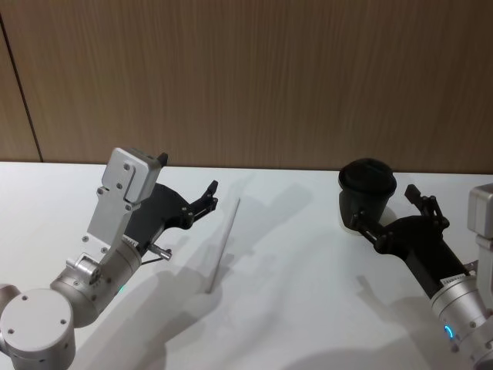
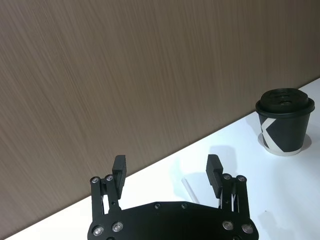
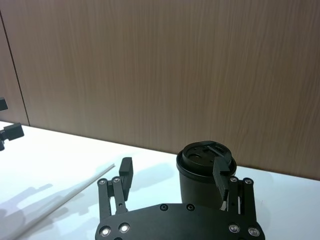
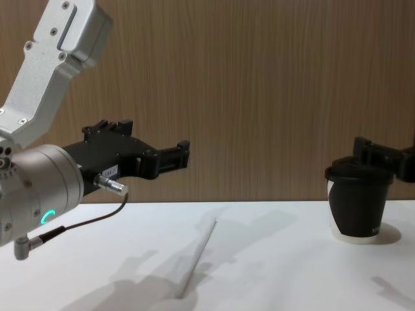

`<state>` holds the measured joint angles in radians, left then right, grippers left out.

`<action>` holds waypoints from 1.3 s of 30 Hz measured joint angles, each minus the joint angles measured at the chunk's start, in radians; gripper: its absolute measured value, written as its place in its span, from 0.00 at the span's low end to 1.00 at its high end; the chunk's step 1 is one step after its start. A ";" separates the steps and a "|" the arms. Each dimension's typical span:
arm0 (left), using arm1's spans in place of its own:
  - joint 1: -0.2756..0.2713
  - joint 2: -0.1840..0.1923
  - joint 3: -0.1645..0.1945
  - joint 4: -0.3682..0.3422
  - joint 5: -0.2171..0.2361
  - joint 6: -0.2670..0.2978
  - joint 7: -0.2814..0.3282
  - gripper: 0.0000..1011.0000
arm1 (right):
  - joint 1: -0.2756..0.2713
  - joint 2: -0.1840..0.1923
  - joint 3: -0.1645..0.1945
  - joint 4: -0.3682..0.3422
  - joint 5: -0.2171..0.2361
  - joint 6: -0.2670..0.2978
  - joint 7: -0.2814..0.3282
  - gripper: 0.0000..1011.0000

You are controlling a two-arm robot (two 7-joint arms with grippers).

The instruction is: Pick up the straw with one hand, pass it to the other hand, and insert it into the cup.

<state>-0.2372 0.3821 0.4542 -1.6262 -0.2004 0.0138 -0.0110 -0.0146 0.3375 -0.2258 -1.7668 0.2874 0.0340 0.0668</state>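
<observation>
The white straw (image 1: pixel 225 245) lies flat on the table, also seen in the chest view (image 4: pixel 198 256); its end shows under the left wrist camera (image 2: pixel 188 189). My left gripper (image 1: pixel 187 175) hovers above the table just left of the straw, open and empty (image 2: pixel 166 167). The black lidded cup (image 1: pixel 367 189) stands upright at the right (image 4: pixel 360 201). My right gripper (image 1: pixel 384 206) is open and empty right in front of the cup at lid height (image 3: pixel 173 170), with the cup (image 3: pixel 202 170) just beyond its fingers.
The white table (image 1: pixel 308 308) runs back to a brown wood-panelled wall (image 1: pixel 269 77) close behind the cup and straw. A dark cable (image 4: pixel 84 220) hangs from the left wrist. Bare tabletop lies between the straw and the cup.
</observation>
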 joint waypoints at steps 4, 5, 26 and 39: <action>0.000 0.000 0.000 0.000 0.000 0.000 0.000 0.99 | 0.000 0.000 0.000 0.000 0.000 0.000 0.000 0.99; 0.000 0.000 0.000 0.000 0.000 0.000 0.000 0.99 | 0.000 0.000 0.000 0.000 0.000 0.000 0.000 0.99; 0.000 0.000 0.000 0.000 0.000 0.000 0.000 0.99 | 0.000 0.000 0.000 0.000 0.000 0.000 0.000 0.99; 0.000 0.000 0.000 0.000 0.000 0.000 0.000 0.99 | 0.000 0.000 0.000 0.000 0.000 0.000 0.000 0.99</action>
<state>-0.2372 0.3821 0.4542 -1.6262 -0.2004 0.0139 -0.0109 -0.0146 0.3375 -0.2258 -1.7668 0.2874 0.0340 0.0668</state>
